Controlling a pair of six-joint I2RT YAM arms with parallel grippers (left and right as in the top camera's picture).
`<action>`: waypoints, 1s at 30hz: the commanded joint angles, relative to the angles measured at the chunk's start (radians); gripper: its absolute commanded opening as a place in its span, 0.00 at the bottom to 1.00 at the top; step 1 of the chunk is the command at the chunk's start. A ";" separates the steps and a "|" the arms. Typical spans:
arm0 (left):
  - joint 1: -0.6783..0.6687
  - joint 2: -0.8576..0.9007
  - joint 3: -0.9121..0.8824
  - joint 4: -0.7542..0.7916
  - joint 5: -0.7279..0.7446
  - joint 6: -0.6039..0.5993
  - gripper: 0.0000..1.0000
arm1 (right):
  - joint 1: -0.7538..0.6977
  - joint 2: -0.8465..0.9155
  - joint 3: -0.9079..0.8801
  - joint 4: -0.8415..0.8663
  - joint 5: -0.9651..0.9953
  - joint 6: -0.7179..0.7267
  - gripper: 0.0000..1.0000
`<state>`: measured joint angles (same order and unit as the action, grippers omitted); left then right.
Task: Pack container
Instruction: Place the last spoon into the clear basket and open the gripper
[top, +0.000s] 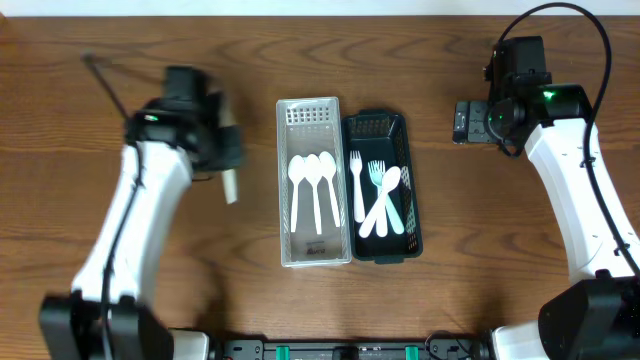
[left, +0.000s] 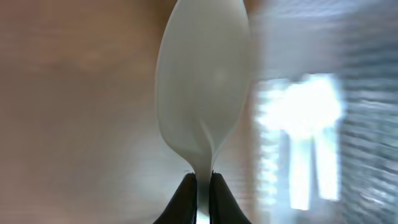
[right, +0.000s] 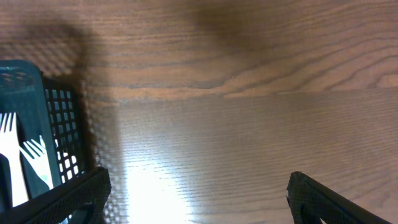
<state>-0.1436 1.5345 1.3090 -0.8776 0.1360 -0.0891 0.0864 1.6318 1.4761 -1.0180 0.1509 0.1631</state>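
Note:
My left gripper (top: 226, 155) is shut on the handle of a white plastic spoon (top: 231, 186) and holds it above the table, left of the white basket (top: 310, 114). In the left wrist view the spoon's bowl (left: 204, 87) fills the middle, pinched at its neck by the jaws (left: 203, 190). The white basket holds three white spoons (top: 312, 172). The dark green basket (top: 378, 122) beside it holds several white and pale forks (top: 376, 192). My right gripper (top: 468, 122) is open and empty over bare wood, right of the dark basket (right: 59, 118).
The two baskets stand side by side at the table's middle. The white basket shows blurred at the right of the left wrist view (left: 311, 137). Forks (right: 15, 158) show in the right wrist view at the far left. Wood surface lies all round.

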 joint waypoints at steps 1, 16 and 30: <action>-0.162 -0.027 0.018 0.018 -0.005 -0.040 0.06 | -0.011 0.007 0.000 0.008 0.010 -0.006 0.94; -0.365 0.186 0.018 0.135 -0.016 -0.248 0.08 | -0.011 0.007 0.000 0.008 0.010 -0.003 0.95; -0.224 0.005 0.090 0.167 -0.188 -0.097 0.98 | -0.011 0.007 0.000 0.206 0.010 -0.004 0.99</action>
<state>-0.4221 1.6009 1.3563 -0.7303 0.0826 -0.2234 0.0864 1.6318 1.4761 -0.8532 0.1509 0.1635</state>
